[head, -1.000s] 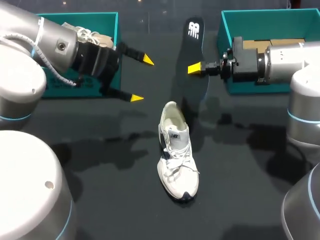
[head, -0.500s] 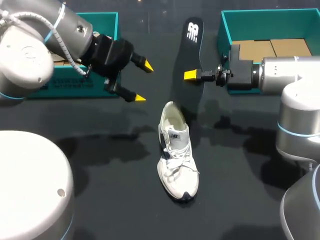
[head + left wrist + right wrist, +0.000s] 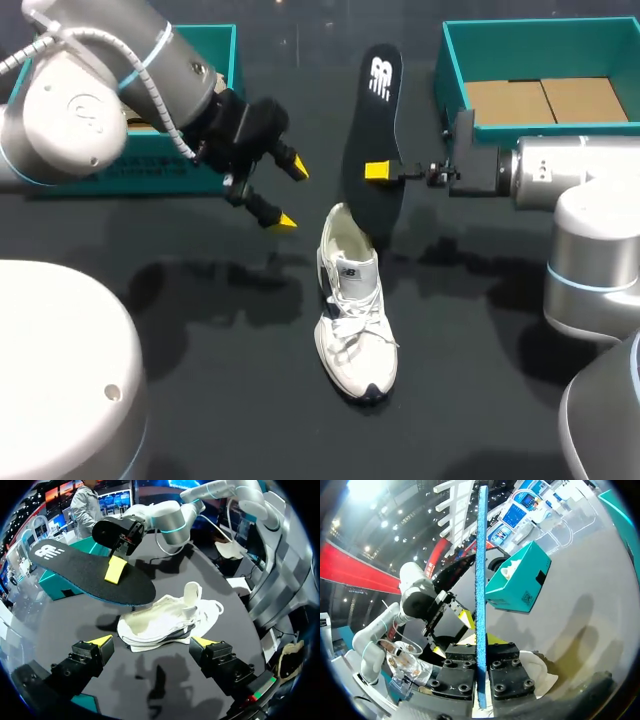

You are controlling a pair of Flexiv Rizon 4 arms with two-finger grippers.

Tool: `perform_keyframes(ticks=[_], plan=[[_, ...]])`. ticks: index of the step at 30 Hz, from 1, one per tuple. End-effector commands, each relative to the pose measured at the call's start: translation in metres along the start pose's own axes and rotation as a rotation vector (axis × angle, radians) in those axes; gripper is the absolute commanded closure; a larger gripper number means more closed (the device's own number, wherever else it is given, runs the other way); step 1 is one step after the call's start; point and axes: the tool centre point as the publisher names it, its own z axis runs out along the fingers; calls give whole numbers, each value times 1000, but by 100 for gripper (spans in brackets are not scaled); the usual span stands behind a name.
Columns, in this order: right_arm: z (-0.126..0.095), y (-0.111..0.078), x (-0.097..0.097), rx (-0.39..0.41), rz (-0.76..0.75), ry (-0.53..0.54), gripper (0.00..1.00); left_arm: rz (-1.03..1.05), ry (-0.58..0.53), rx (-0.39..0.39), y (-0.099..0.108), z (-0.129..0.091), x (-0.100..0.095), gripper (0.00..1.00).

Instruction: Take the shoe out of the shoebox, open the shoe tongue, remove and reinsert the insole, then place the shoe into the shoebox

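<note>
Hovering spread and empty, the left gripper sits at ten o'clock from the shoe, which lies on the table. At the shoe's twelve o'clock, the right gripper clamps the insole above its heel.

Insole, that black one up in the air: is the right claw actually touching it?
Touching. The right wrist view shows the insole edge-on, pinched from both sides between the fingers of the right gripper.

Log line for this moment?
right gripper: shut on insole, lifted, end near shoe heel | left gripper: open, beside shoe | shoe: upright on table
</note>
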Motion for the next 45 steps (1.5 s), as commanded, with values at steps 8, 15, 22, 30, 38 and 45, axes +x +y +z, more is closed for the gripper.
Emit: perform_keyframes(ticks=[8,15,22,30,38,45], plan=[[8,-3,0,-4,2,-9,100,-2,-6,1,7,5,2,0],[16,-5,1,6,-21,31,100,-30,50,-54,26,39,11,0],[27,-4,3,14,-83,91,100,-60,49,-55,37,50,14,0],[30,-3,0,41,-113,161,100,-76,56,-51,41,52,14,0],[31,-3,-1,42,-112,166,100,-71,59,-72,42,60,14,0],[37,-4,-4,57,-138,196,100,-82,39,-92,44,68,12,0]])
